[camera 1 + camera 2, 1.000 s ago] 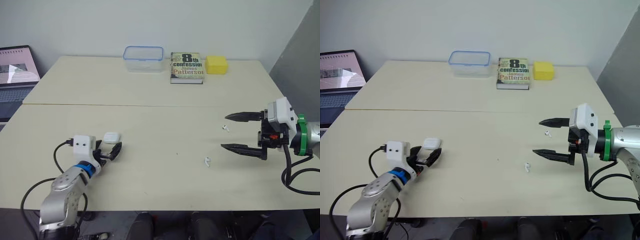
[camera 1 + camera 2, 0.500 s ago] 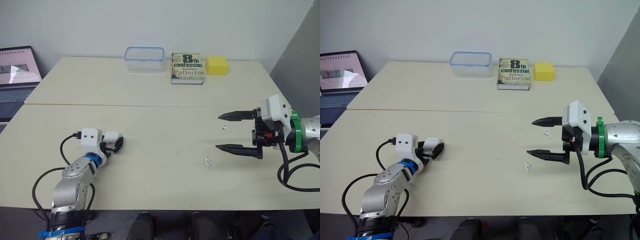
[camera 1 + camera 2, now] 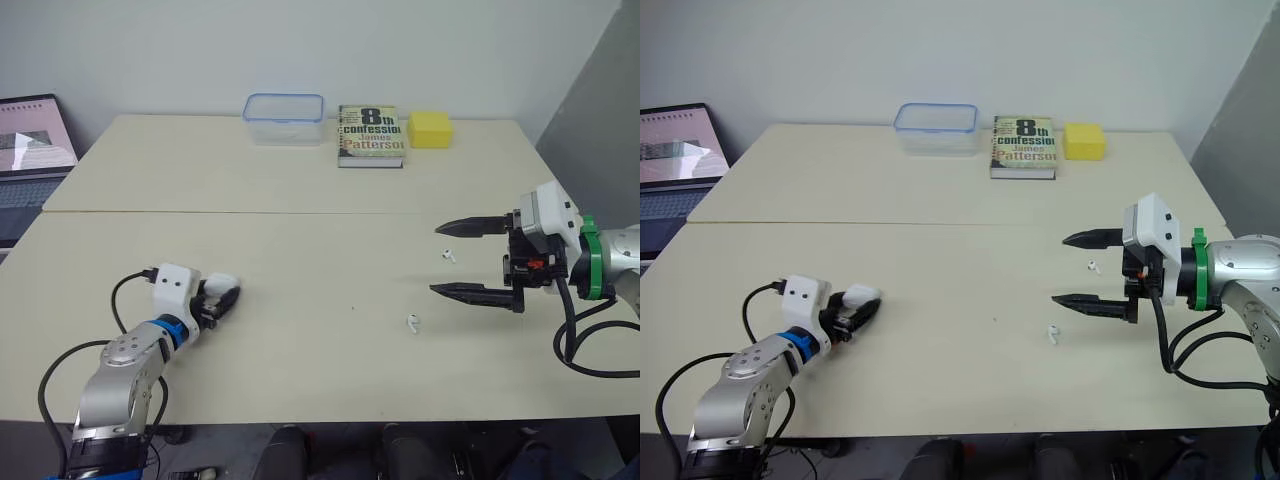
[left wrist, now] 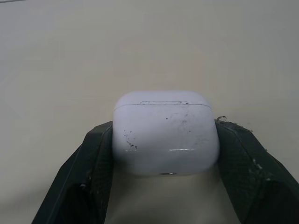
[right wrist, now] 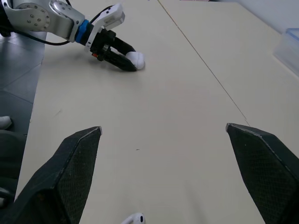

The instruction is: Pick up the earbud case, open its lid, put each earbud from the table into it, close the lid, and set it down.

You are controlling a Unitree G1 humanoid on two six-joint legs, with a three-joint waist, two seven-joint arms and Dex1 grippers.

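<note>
- The earbud case [image 4: 166, 133], at the counter's [image 3: 320, 250] left, is clenched by the left gripper [image 3: 222, 297]. Light, smooth and likely slippery, it is best held below the lid seam.
- An earbud [image 3: 413, 322] and a second earbud [image 3: 449, 255] are seen right of centre.
- The right gripper [image 3: 437, 260] is spread wide beside them.

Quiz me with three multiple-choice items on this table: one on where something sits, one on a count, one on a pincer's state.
1. The book lies: A) between the clear box and the yellow block; B) left of the clear box; C) right of the yellow block.
2. Loose earbuds on the table: A) one; B) two; C) four.
3. The left pincer is: A) open and empty; B) holding an earbud; C) closed on the case.
Answers: 1 A, box on its left, block on its right. 2 B, both lie near the open right pincer. 3 C, its fingers press the case's two sides.
</note>
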